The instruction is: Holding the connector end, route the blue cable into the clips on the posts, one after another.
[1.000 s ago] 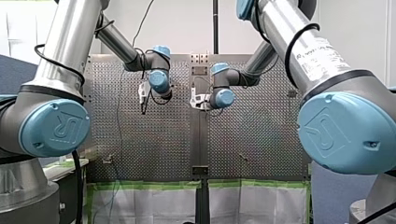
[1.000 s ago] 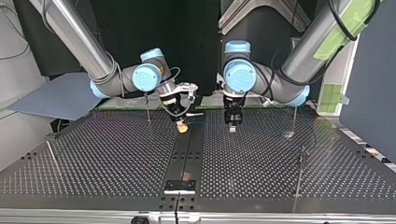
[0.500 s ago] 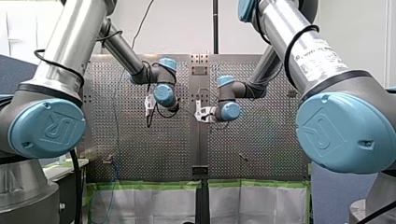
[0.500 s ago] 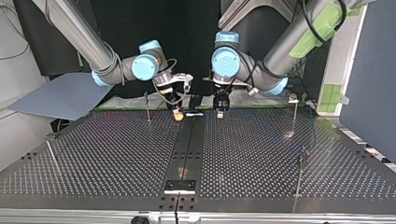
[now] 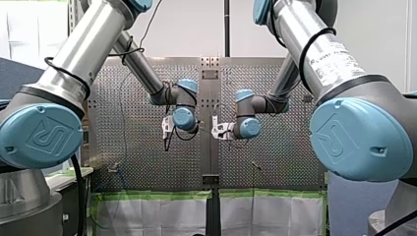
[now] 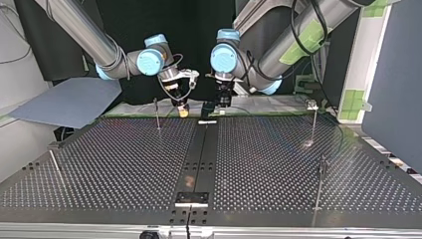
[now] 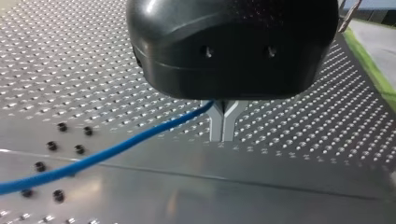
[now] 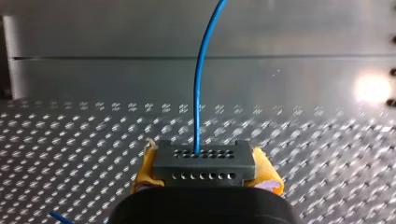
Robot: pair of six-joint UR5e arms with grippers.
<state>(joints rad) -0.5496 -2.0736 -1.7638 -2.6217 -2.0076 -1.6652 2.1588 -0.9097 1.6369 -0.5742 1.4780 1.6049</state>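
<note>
Honestly, right pincer [image 8: 206, 171] clamped on the grey connector block [image 8: 204, 161], left pincer [image 7: 222, 134] pinching the thin blue cable [image 7: 107, 152]: guide it taut.

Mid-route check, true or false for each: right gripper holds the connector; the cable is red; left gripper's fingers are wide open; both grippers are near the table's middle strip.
1. My right gripper holds the connector. True: it sits between the yellow pads.
2. The cable is red. False: the cable is blue.
3. My left gripper's fingers stand wide open. False: my left gripper is shut on the cable.
4. Both grippers hang near the table's middle strip. True: the top view shows them close together above its far end.
</note>
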